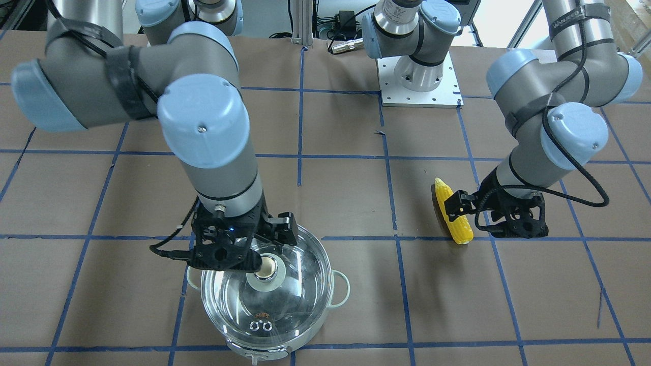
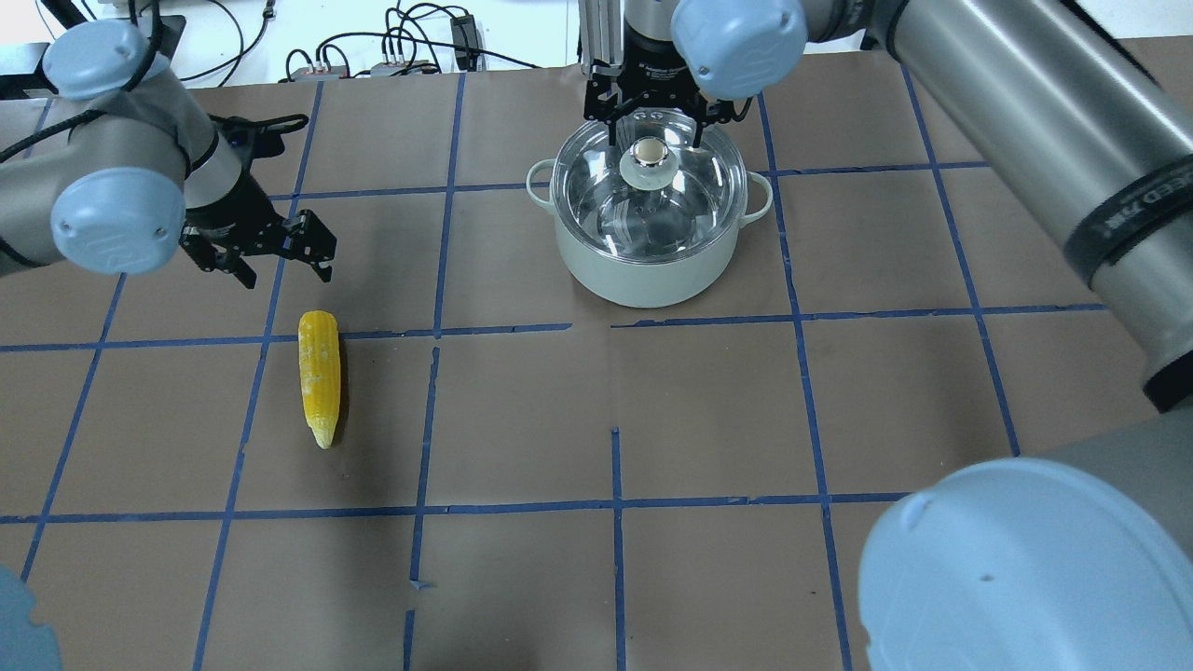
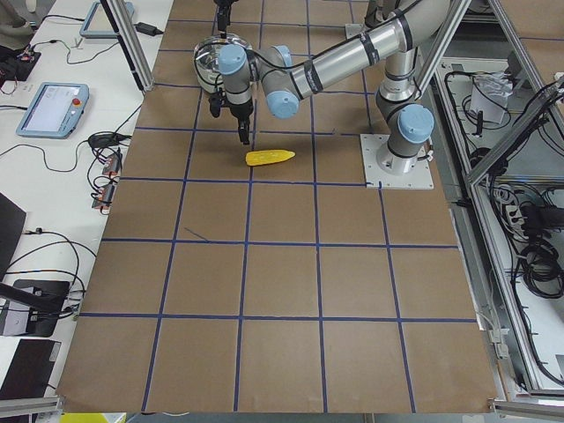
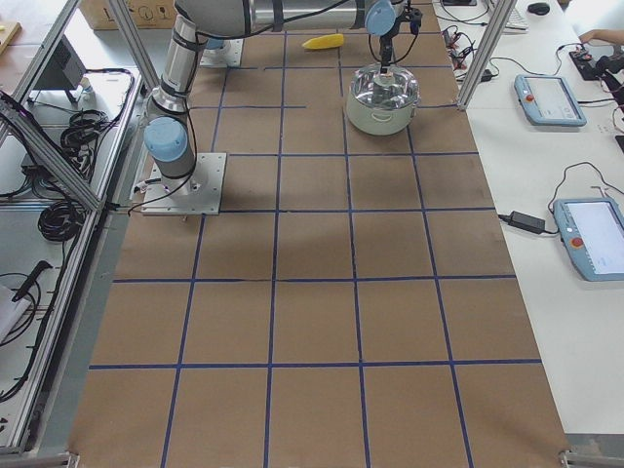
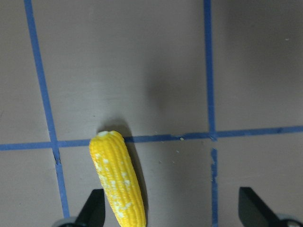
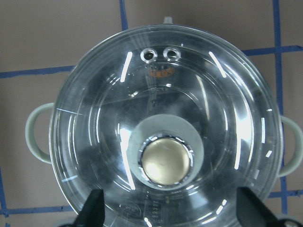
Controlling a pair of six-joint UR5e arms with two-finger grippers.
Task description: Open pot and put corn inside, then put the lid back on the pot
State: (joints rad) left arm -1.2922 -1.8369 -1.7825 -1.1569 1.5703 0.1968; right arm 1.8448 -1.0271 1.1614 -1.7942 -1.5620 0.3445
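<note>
Corn (image 2: 319,373) lies flat on the brown paper-covered table (image 2: 708,419), on the robot's left side and well apart from the pot (image 2: 652,275); its pointed end faces the robot and its blunt end faces away, close to a line of blue tape; nothing grips it. The left gripper (image 2: 280,261) hangs near the corn's blunt end with its jaws spread wide and nothing between them; in the left wrist view the corn runs just beside one fingertip (image 5: 92,208), while the other fingertip stands well off to the far side; whether that finger touches the corn cannot be told.

The off-white pot, with its pale loop handles at either side, stands on the far part of the table from the robot; the clear glass lid (image 2: 694,200) sits on it, closed; two metal-ringed vent holes (image 6: 161,54) show near the lid's rim. The right gripper (image 2: 654,126) hangs over the lid at its brass-coloured knob (image 6: 165,163); its jaws are wide apart, one to each side of the knob and not closed on it; the front view shows one finger just beside the knob.
</note>
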